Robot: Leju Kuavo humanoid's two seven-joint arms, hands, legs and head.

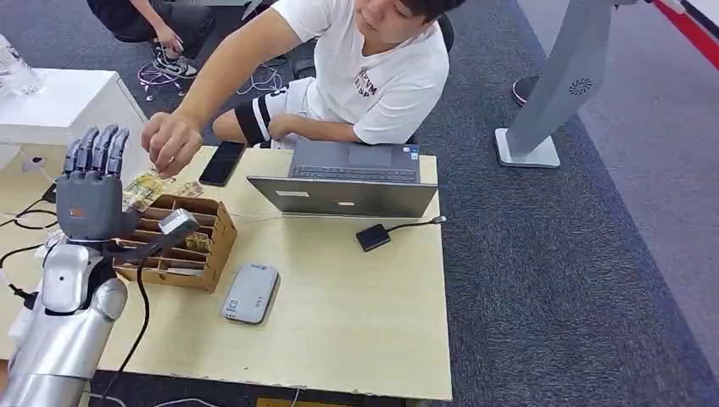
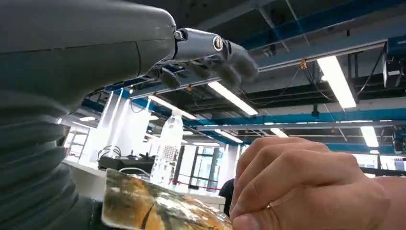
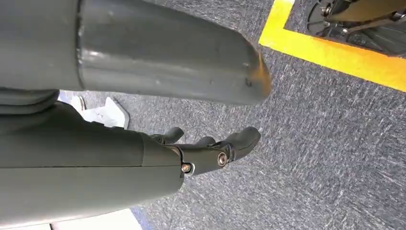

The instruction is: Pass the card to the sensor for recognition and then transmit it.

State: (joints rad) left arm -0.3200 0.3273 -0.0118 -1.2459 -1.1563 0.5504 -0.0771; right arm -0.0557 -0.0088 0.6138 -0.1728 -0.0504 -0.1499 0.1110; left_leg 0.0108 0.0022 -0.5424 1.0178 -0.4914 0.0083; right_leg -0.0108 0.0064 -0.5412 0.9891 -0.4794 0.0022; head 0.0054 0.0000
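Observation:
My left hand [image 1: 91, 191] is raised above the table's left side, fingers straight up and thumb [image 1: 174, 225] stuck out to the right. A yellowish patterned card [image 1: 141, 190] sits against its palm. A person's hand [image 1: 169, 141] reaches over from the far side and pinches that card. The left wrist view shows the card [image 2: 158, 207] close beside the person's fingers [image 2: 306, 188], with my fingers [image 2: 210, 60] stretched out above it and not closed on it. A grey flat sensor box [image 1: 251, 292] lies on the table. My right hand [image 3: 210, 152] hangs over carpet, holding nothing.
A cardboard divider box [image 1: 182, 250] holding more cards stands under my left hand. Behind it lie a black phone [image 1: 222, 163] and a laptop [image 1: 352, 180] with a small black device [image 1: 373, 236] near it. The person sits at the table's far edge.

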